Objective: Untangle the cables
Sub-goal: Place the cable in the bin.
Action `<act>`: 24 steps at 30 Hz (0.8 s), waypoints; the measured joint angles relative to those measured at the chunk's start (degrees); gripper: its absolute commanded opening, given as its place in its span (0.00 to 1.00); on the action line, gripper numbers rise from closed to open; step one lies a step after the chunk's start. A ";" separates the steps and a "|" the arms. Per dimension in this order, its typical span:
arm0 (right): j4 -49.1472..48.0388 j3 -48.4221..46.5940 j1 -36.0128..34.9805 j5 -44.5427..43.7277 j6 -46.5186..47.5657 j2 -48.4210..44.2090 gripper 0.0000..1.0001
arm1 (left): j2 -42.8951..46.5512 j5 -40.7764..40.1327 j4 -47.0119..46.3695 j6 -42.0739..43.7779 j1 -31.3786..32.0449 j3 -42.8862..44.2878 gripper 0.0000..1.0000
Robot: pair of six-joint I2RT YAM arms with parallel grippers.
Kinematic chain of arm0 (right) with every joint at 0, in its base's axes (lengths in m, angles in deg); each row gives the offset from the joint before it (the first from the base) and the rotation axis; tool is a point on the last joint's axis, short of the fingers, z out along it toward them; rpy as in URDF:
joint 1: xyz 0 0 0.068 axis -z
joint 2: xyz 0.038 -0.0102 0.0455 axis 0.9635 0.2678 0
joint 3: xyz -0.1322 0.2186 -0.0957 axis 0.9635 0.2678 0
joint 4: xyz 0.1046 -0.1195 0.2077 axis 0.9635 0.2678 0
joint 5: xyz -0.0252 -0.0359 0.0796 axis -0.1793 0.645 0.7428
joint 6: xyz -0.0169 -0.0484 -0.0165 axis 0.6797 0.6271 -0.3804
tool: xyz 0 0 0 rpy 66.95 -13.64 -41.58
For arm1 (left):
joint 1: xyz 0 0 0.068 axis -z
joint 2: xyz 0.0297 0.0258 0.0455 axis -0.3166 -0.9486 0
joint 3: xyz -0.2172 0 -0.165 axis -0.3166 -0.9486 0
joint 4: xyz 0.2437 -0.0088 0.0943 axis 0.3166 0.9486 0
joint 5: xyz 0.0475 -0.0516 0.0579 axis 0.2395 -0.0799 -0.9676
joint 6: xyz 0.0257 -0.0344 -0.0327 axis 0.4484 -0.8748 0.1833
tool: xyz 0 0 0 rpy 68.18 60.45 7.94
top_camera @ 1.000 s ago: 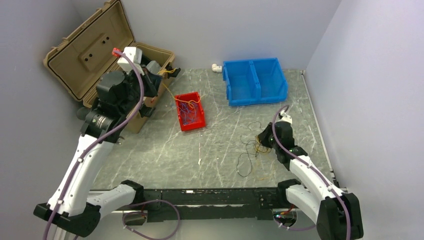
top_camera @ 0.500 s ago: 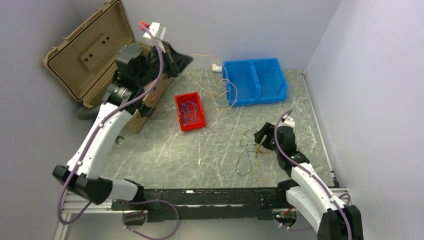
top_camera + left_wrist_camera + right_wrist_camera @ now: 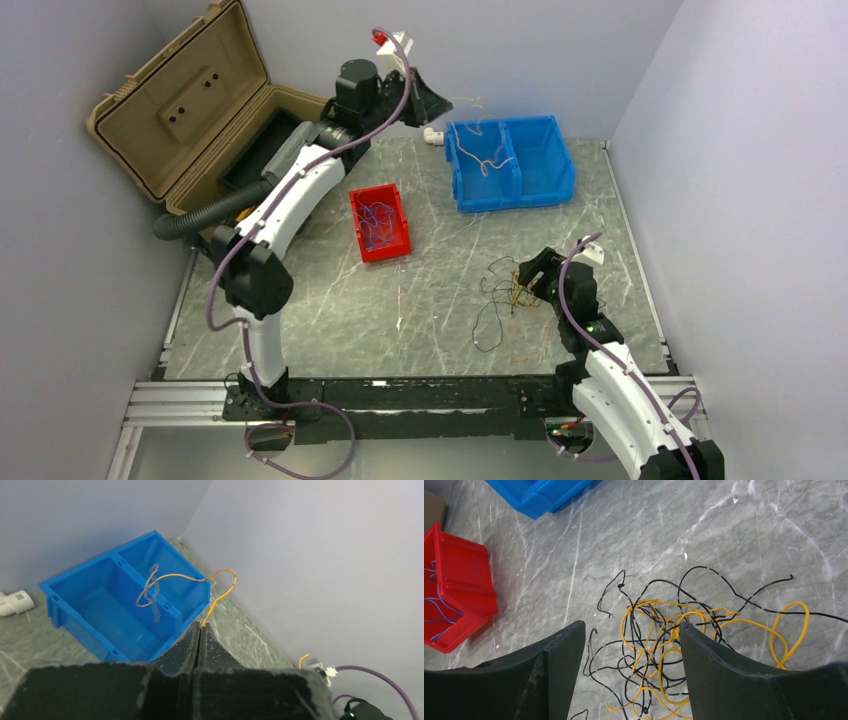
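Above the back left corner of the blue bin point(image 3: 560, 190), in the overhead view, the left gripper point(image 3: 428, 102) hangs in the air on its outstretched arm. A pale yellow-orange wire point(image 3: 488, 160) trails from it down over the bin's left compartment. To the left of the bin, a red bin point(image 3: 397, 243) sits on the table point(image 3: 300, 300) with blue wires point(image 3: 377, 218) inside. Farther left of the bin, a tan case point(image 3: 190, 110) stands open. In front of the bin, well apart from it, lies a tangle of black and yellow wires point(image 3: 500, 298), with the right gripper point(image 3: 530, 272) just beside the tangle's right edge.

In the left wrist view, the left claw's jaws are pressed together, pinching the end of the yellow-orange wire. The strand arcs out over the blue bin and curls into a loop at the bin's divider. I cannot tell whether the loop touches the divider. A white pipe fitting point(image 3: 12, 602) lies just beside the bin's back left corner.

In the right wrist view, the right claw's jaws stand wide, holding nothing. The tangle lies on the table below and between the fingers, on the near side of the blue bin. The red bin shows at the left edge.
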 measured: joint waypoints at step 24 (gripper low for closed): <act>0.07 0.59 0.00 -0.59 -0.48 -1.55 0.71 | -31.26 -18.97 -6.49 -1.81 1.62 16.02 0.00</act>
